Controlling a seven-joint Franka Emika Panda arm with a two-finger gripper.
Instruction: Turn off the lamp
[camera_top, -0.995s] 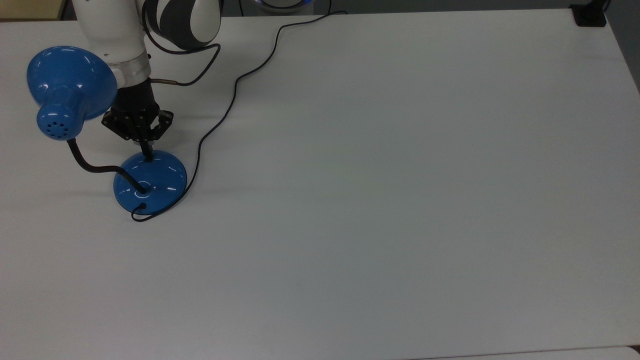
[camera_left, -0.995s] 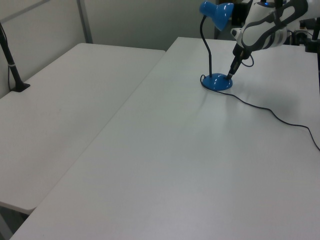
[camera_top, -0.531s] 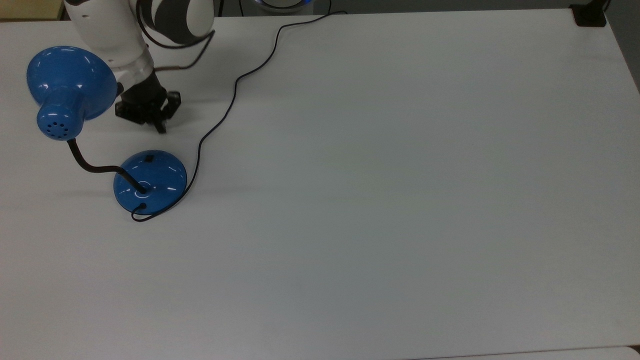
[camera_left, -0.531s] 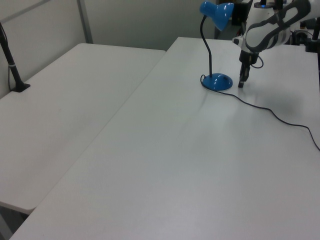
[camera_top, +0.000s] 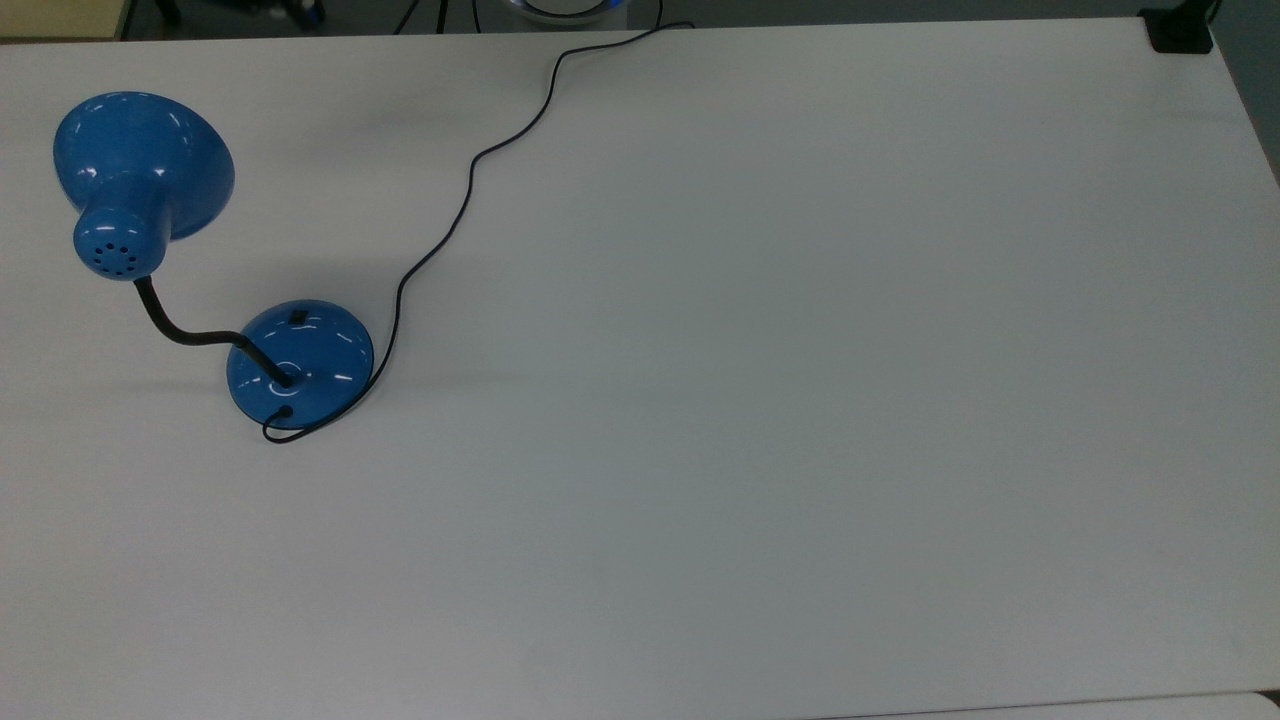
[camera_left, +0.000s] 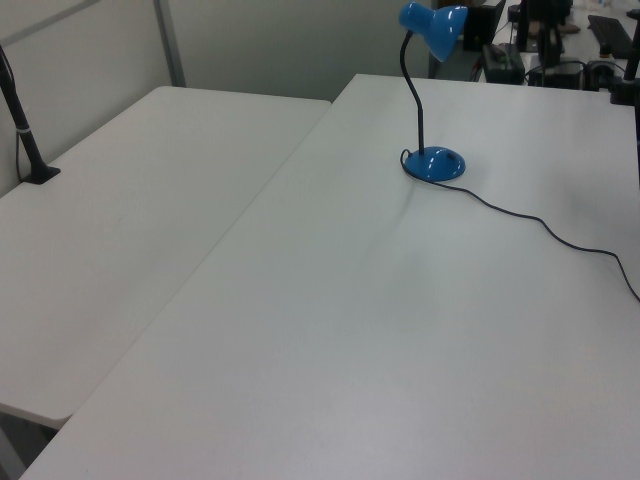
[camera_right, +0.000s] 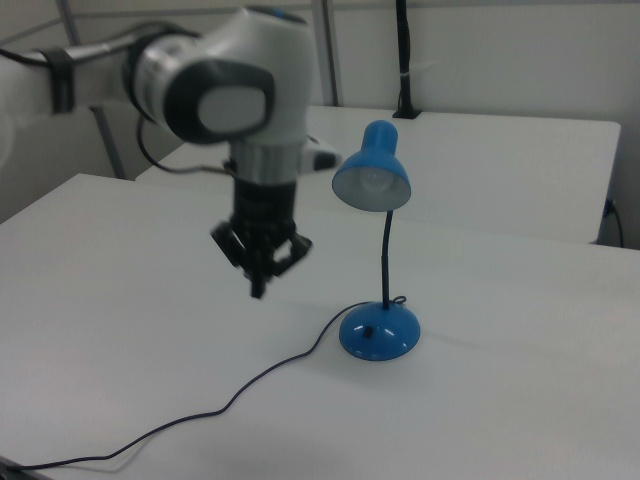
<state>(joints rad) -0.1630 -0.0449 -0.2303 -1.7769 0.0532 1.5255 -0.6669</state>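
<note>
A second ago the gripper's tip was pressed onto the switch on the lamp's base; half a second ago it had lifted off and hung just beside the base; now the arm has left the top view and only the blurred gripper still shows at the left view's top edge. In the right view the gripper (camera_right: 259, 288) hangs in the air to the right view's left of the lamp (camera_right: 379, 250), well apart from it and clear of the table (camera_right: 520, 400). Its fingers look drawn together into one narrow point and hold nothing, though the arm is blurred there, so this is a fair reading and not a sure one. A closed tip suits the job: a single point pokes a small switch better than spread fingers.

The lamp stands near the top view's left edge, its base (camera_top: 300, 362) flat on the table, the switch (camera_top: 297, 318) on the rim of the dome that faced the arm. The neck (camera_top: 185, 325) bends away toward the shade (camera_top: 140, 180), which leaves the switch open from above. The cord (camera_top: 470, 170) loops round the base and runs off across the table toward the far edge.

In the right view the inside of the shade (camera_right: 371, 186) shows pale grey with no glow, so the lamp is probably off and the retreat is likely the close of the task.
</note>
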